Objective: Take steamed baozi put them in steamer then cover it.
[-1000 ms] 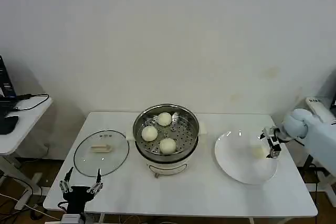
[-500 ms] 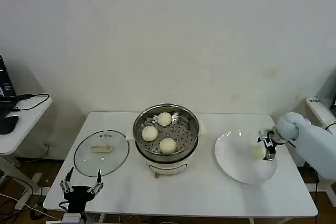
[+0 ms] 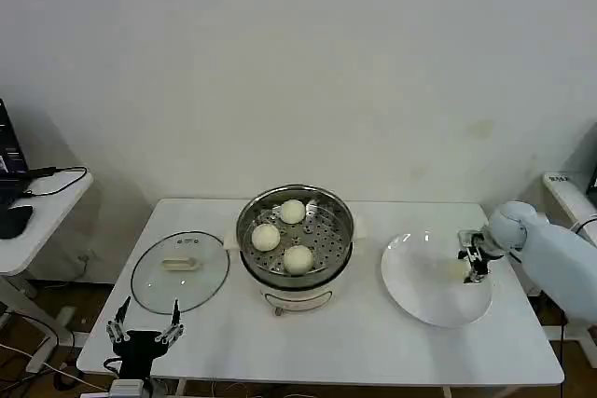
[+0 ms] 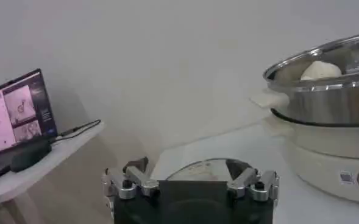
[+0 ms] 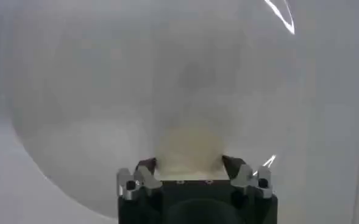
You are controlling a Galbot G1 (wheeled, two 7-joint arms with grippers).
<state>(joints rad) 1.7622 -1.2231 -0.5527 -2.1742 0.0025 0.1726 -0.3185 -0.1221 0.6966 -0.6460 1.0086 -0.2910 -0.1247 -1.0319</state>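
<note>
The steel steamer point(image 3: 338, 251) stands mid-table on its cream base, with three baozi point(image 3: 298, 258) on its perforated tray. A fourth baozi point(image 5: 188, 145) lies on the white plate point(image 3: 420, 291) at the right. My right gripper point(image 3: 471, 261) is down on the plate and shut on this baozi, a fingertip point(image 5: 147, 164) pressed to each side of it; the gripper hides most of the bun from the head camera. The glass cover point(image 3: 180, 270) lies flat on the table left of the steamer. My left gripper point(image 3: 142, 331) waits open at the front left edge.
A side table with a laptop point(image 4: 17, 112) and cables stands off to the left. A white wall runs close behind the table. Bare tabletop lies in front of the steamer and between it and the plate.
My right gripper has shifted slightly left over the plate and settled onto the fourth baozi. The left arm, cover and steamer have not moved.
</note>
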